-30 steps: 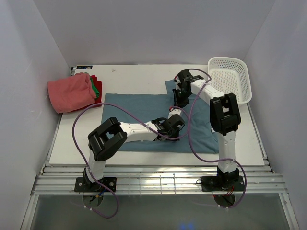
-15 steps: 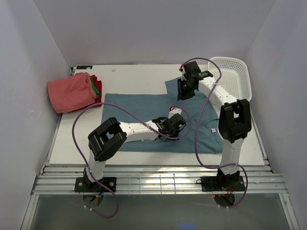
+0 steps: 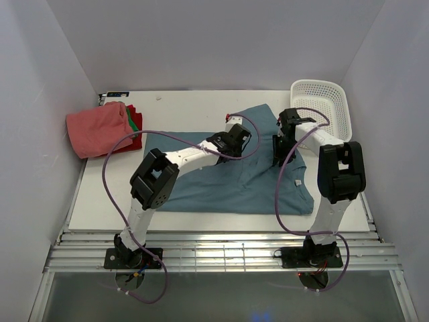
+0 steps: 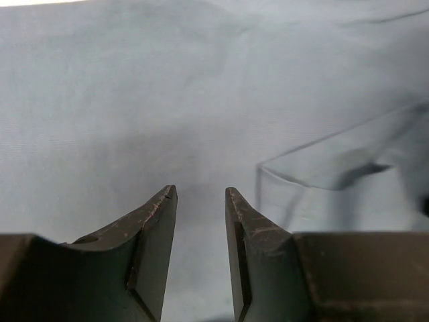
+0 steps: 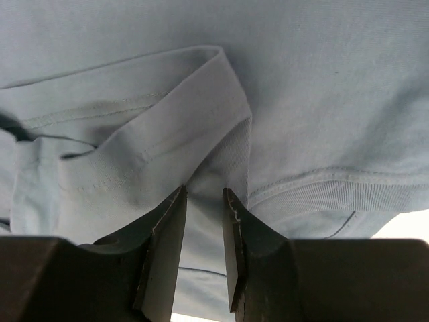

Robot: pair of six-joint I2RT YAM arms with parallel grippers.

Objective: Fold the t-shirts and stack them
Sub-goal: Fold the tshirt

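Note:
The large teal-blue t-shirt [image 3: 221, 188] lies spread on the white table, rumpled at its right side. My left gripper [image 3: 236, 142] hovers over its upper middle. In the left wrist view the gripper [image 4: 201, 191] is open with only flat cloth [image 4: 167, 100] beyond the jaws. My right gripper [image 3: 280, 149] is over the shirt's upper right. In the right wrist view it [image 5: 204, 191] is partly open over a raised fold of the shirt [image 5: 322, 80], next to a ribbed hem [image 5: 335, 191]. Folded salmon-pink [image 3: 99, 129], green [image 3: 134, 119] and red [image 3: 137, 127] shirts lie piled at the far left.
A white mesh basket [image 3: 325, 111] stands at the back right, just beyond the right arm. Purple cables loop off both arms over the shirt. The table's front edge [image 3: 221, 231] runs below the shirt.
My right gripper has moved right and toward me, dragging the shirt's upper right part with it. My left gripper has moved away from me, from the shirt's lower middle to its upper middle.

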